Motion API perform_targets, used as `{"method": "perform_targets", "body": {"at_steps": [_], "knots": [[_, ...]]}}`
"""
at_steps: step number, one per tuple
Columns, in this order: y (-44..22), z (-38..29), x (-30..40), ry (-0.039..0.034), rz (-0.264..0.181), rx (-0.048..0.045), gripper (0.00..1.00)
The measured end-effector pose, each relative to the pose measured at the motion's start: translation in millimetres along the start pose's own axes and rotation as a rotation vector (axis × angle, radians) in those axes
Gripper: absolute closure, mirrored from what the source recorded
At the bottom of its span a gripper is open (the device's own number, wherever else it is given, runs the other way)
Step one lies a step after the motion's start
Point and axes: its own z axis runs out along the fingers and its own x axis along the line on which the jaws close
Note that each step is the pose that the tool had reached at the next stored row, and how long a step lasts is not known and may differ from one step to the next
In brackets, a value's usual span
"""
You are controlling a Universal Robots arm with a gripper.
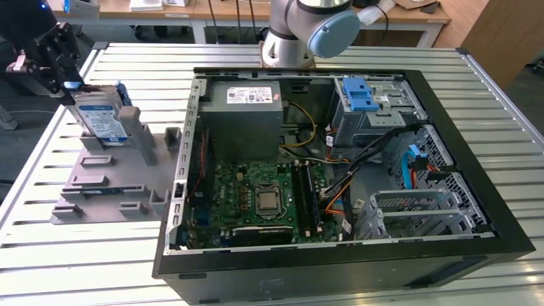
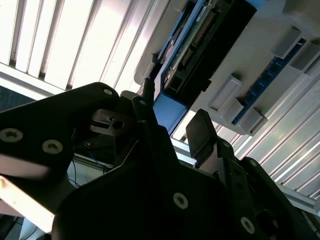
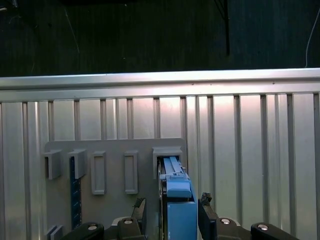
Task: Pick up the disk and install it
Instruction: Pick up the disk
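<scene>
While the pickup is only getting under way, the pincer [image 3: 172, 204] hangs open, jaws straddling the disk [image 3: 179, 215], which stands on edge between them in the grey holder block [image 3: 115, 147] below. By the look of it, the grasp calls for closing squarely on its sides.

Your arm [image 1: 287, 38] stands upright at the top middle of the exterior view, its blue-capped joint [image 1: 334, 33] turned toward that view's right. Your tool [image 1: 68, 81] sits well away at that view's left, pointing downward. In the first wrist view its two black fingers [image 3: 206, 214] stand apart.
</scene>
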Motion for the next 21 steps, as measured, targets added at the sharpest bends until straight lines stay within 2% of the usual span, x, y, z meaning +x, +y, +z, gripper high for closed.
{"method": "perform_targets", "body": {"at_steps": [9, 21], "knots": [[0.2, 6.5, -4.1, 0.0005, 0.010, -0.0003, 0.47], [0.8, 17.6, -4.2, 0.0008, 0.025, -0.0008, 0.47]]}}
